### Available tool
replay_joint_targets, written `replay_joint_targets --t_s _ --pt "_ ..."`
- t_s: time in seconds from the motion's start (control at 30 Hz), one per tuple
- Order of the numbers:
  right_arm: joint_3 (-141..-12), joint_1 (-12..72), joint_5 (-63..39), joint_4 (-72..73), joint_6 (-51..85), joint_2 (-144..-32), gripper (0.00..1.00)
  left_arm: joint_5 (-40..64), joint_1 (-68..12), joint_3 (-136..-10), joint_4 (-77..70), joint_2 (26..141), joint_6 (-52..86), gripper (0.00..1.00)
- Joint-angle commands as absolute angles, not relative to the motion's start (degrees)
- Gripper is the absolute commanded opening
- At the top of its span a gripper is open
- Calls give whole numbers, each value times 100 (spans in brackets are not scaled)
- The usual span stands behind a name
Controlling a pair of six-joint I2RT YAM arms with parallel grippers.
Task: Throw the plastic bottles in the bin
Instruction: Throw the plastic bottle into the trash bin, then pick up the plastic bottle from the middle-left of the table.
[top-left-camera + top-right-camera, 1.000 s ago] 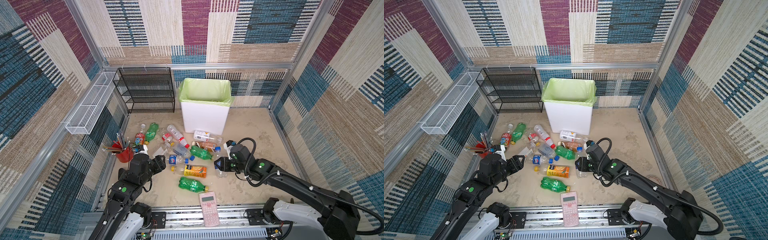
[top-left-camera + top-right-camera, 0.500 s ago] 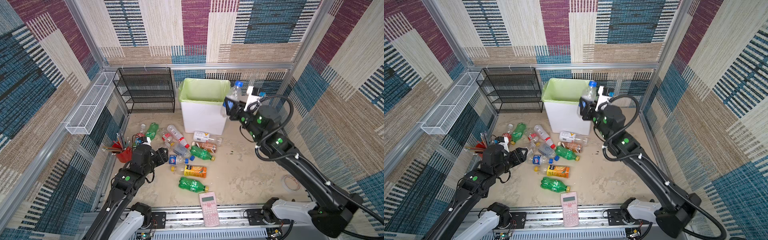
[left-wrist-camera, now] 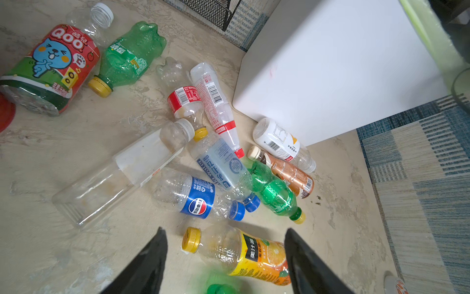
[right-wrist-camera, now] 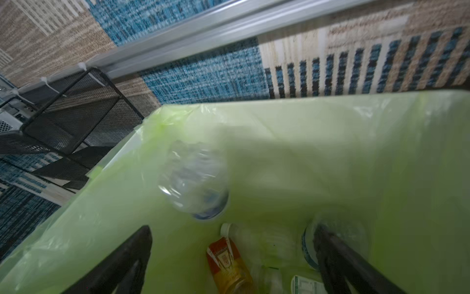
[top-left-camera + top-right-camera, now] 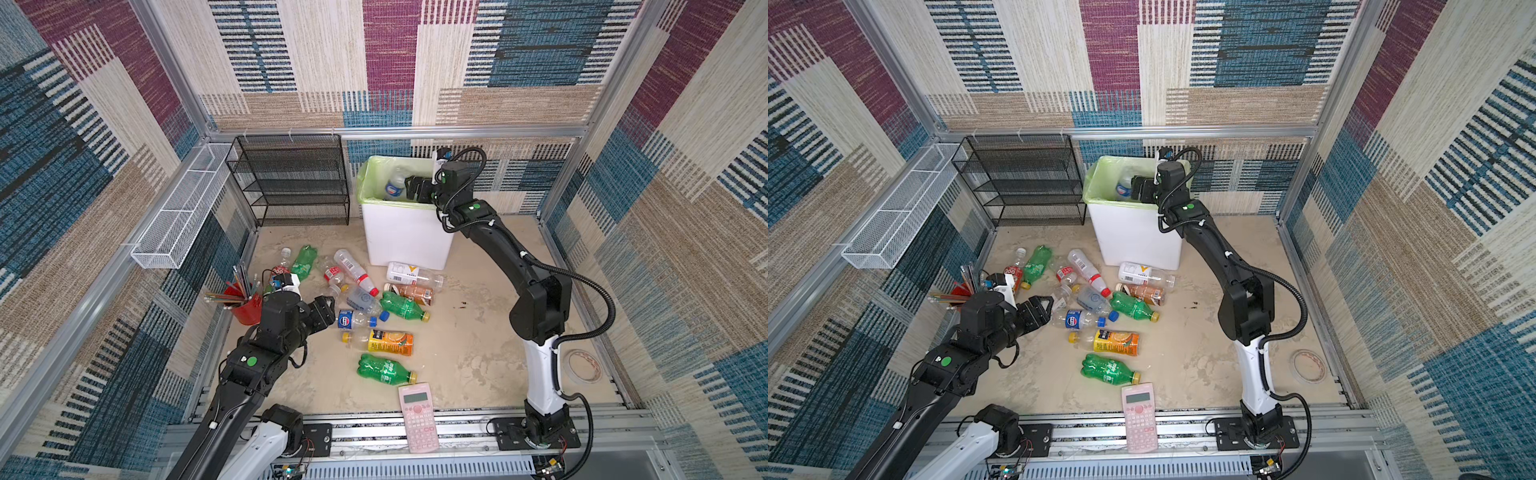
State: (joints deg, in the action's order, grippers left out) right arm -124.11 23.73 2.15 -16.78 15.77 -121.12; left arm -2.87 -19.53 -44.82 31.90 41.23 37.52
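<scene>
Patchwork woven walls (image 5: 390,54), mottled beige floor (image 5: 478,353)

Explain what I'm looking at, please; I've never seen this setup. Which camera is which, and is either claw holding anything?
Two black robot arms work in a walled cell. The two wide pictures come from two overhead cameras; the close ones from a camera on each wrist. Plastic bottles lie on the floor, with a red pencil cup, a pink calculator and a tape roll. The right gripper is open over the bin; a clear blue-labelled bottle is loose inside its mouth. The left gripper is open and empty, aimed toward the orange juice bottle.
</scene>
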Motion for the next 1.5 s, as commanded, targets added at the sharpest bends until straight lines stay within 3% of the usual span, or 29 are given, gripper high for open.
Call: replay_joint_targets --t_s 0.0,0.3,0.47,0.63,0.77,0.97,1.2,1.3,1.47 --pt "-12245 2382 347 -1142 1320 -9153 95 -358 -1951 -4430 3006 4128 3771 74" --pt "-9597 2387 578 -1298 1694 -7201 86 -338 -1951 -4303 2909 4140 3841 73" --pt "-7368 2391 437 -1988 2324 -5977 76 -331 -1950 -4211 3073 4143 3925 73" --pt "-4892 2541 129 -2380 3333 -4839 74 -155 -1951 -4192 3388 4499 4276 70" --pt "-3643 2719 -113 -2386 3836 -4555 74 -43 -1951 -4233 3519 4850 4571 68" --pt "-2725 2734 -510 -2134 4047 -4821 73 -45 -1942 -4502 3938 5573 5150 64" --pt "-2564 2736 -812 -1647 4020 -5417 74 98 -1804 -4928 4386 6569 5938 59" --pt "-2577 2738 -883 -1562 3958 -5598 74 -37 -1625 -5290 4460 6827 5187 63" --pt "-2537 2742 -936 -1451 3887 -5689 75 -394 -1531 -5950 4300 7209 2679 69"
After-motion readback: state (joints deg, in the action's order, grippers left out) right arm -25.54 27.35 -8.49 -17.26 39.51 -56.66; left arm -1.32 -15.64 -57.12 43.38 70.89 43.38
